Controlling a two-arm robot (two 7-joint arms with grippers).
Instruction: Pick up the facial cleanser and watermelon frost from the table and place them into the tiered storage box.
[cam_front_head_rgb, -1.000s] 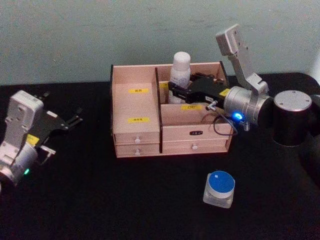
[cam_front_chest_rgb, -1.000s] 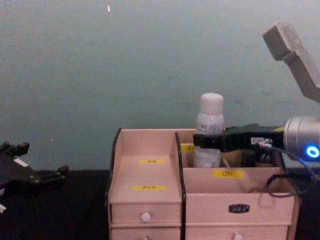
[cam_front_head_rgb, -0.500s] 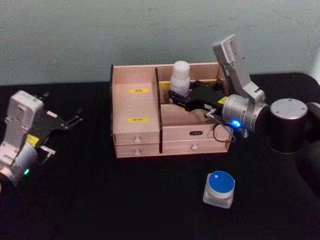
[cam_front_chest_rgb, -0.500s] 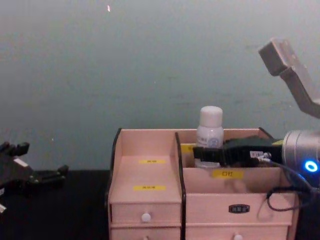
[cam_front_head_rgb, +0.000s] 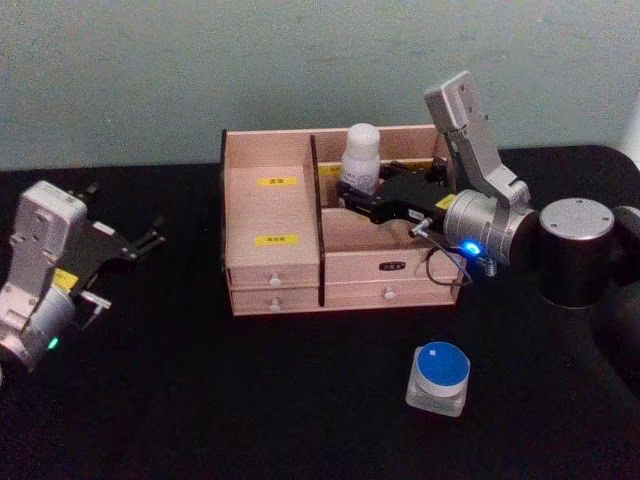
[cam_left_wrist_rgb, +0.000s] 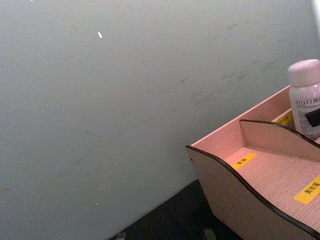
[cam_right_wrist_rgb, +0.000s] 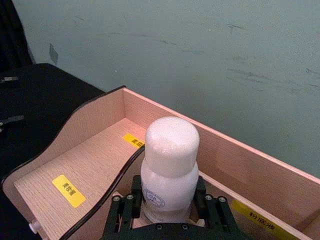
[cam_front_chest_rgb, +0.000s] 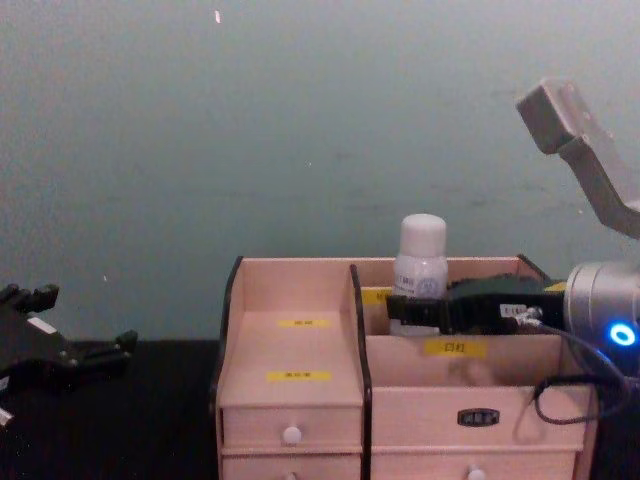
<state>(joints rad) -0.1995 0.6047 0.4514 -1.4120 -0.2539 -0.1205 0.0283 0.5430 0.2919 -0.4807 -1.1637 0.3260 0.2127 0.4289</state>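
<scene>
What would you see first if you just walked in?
The right gripper is clamped round a white bottle in the back right compartment of the box. Next comes the blue-lidded jar on the black table in front. The left gripper sits parked far left.

White bottle (cam_front_head_rgb: 360, 155), pale pink tiered storage box (cam_front_head_rgb: 270, 212) with yellow labels (cam_front_head_rgb: 277, 240), blue-lidded clear jar (cam_front_head_rgb: 438, 378), black table (cam_front_head_rgb: 250, 400).
</scene>
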